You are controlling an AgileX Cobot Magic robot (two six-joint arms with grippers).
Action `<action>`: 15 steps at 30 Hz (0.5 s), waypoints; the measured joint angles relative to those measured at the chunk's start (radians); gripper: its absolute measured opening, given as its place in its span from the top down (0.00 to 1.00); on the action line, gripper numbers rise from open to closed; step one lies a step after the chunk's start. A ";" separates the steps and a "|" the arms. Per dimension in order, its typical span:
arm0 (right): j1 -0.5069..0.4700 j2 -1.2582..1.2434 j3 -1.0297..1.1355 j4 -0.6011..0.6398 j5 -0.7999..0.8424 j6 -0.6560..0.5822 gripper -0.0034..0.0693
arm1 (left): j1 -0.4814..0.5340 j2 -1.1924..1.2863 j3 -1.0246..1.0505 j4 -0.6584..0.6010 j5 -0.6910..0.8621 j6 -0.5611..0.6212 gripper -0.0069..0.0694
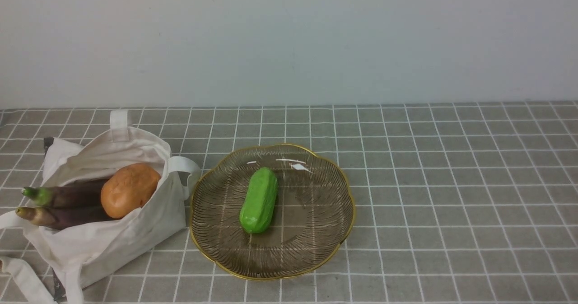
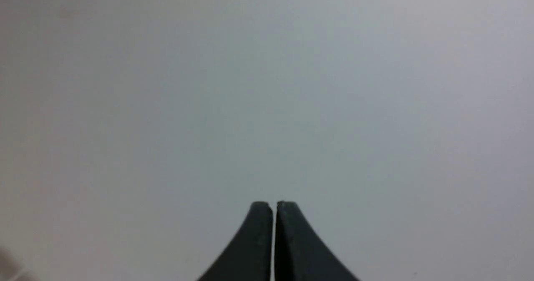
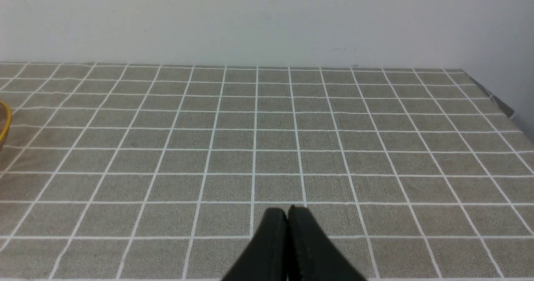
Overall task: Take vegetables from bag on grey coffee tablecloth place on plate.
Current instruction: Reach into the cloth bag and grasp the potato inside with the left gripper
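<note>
The off-white cloth bag (image 1: 113, 240) lies open at the left of the grey grid tablecloth (image 1: 451, 195). In its mouth are the brown-orange potato (image 1: 128, 189) and two dark purple eggplants (image 1: 67, 195), stems pointing left. The orange pepper is hidden. The green cucumber (image 1: 259, 200) lies on the gold-rimmed glass plate (image 1: 316, 250) just right of the bag. Neither gripper shows in the front view. My left gripper (image 2: 274, 206) is shut and empty, facing a blank wall. My right gripper (image 3: 288, 210) is shut and empty, low over bare cloth, with the plate's rim (image 3: 3, 122) at that view's edge.
A pale wall runs along the back of the table. The cloth's right edge and corner (image 3: 496, 101) show in the right wrist view. The bag's straps (image 1: 18, 277) trail toward the front left corner.
</note>
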 joint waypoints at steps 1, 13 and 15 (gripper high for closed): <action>0.000 0.000 0.000 0.000 0.000 0.000 0.97 | 0.000 0.012 -0.085 0.054 0.047 0.036 0.92; 0.000 0.000 0.000 0.000 0.000 0.000 0.97 | 0.002 0.765 -0.783 0.453 1.192 0.213 0.92; 0.000 0.000 0.000 0.000 0.000 0.000 0.97 | 0.002 0.925 -0.873 0.488 1.325 0.214 0.92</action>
